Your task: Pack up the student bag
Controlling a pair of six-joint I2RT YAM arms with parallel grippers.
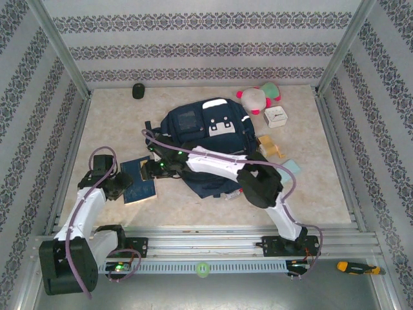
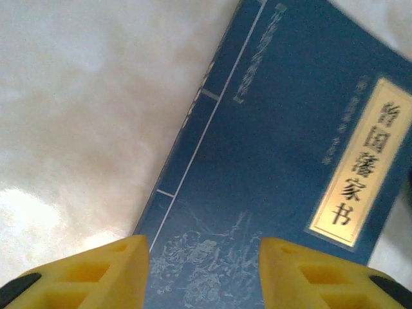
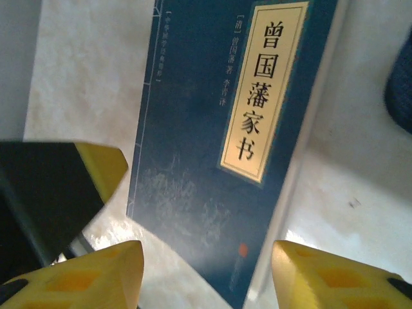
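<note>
The student bag [image 1: 200, 126], navy with white buckle patches, lies in the middle of the table. A flat dark blue book [image 1: 141, 182] with a cream title label lies on the table to the bag's left. My left gripper [image 1: 124, 184] hovers at the book's left edge. In the left wrist view its yellow fingers stand open [image 2: 203, 257] over the book cover [image 2: 277, 161]. My right arm reaches across the bag's front, and its gripper [image 1: 150, 169] is at the book's right side. It is open [image 3: 206, 264] above the book [image 3: 199, 148], beside the left gripper's yellow finger [image 3: 100, 167].
A pink and green plush toy [image 1: 255, 98] and a white box [image 1: 276, 117] sit at the back right. A small black object [image 1: 138, 91] is at the back left. A yellow item [image 1: 271, 146] and a teal item [image 1: 292, 168] lie right of the bag.
</note>
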